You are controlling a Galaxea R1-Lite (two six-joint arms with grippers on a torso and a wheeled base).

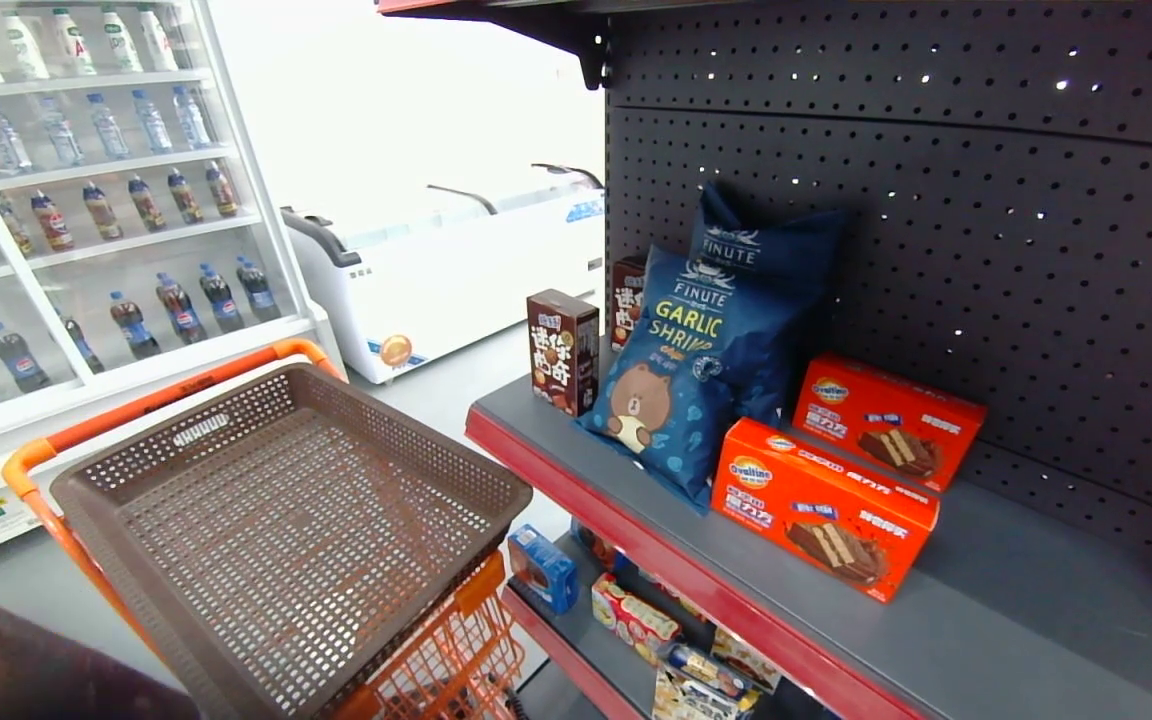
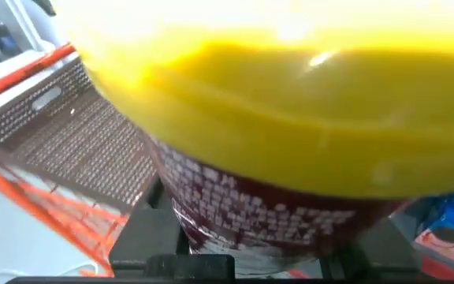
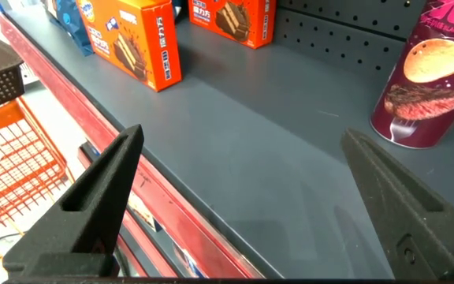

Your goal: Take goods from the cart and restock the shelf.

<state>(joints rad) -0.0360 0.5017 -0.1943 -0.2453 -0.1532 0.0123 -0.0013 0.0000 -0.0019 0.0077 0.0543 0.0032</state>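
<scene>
**Held can to go on the bare board beside its twin**

Nearest, left side: the left gripper point(image 2: 258, 252) is closed around a maroon can with a yellow lid point(image 2: 274, 213). The can sits between the dark fingers and close under the wrist camera. I cannot tell how deep the grip goes. The can is over the left of the scene, beside the cart basket point(image 1: 416, 430), whose brown mesh floor is bare.

Nearest, right side: the right gripper point(image 3: 243, 142) has its fingers spread wide and holds nothing. It hangs over the grey shelf board point(image 1: 1036, 600), just inside the red front lip.

Further in, a matching standing can point(image 3: 428, 79) is upright at the right end of the board, near the pegboard back. To its left are the two orange boxes point(image 1: 821, 510). Beyond them, further left, are the blue snack bags point(image 1: 686, 380) and a brown box point(image 1: 563, 350).

Judgement: the step in hand is carrying the held can across to the shelf. The best target looks like the bare stretch between the near orange box and the standing can.

- Keep the can upright and bring it over the red lip, not into it
- Set the base flat on the board before letting go
- Leave a gap to the standing can, since a tall can like this would likely tip if nudged
- The right gripper is over that same stretch, so keep the two arms apart
</scene>
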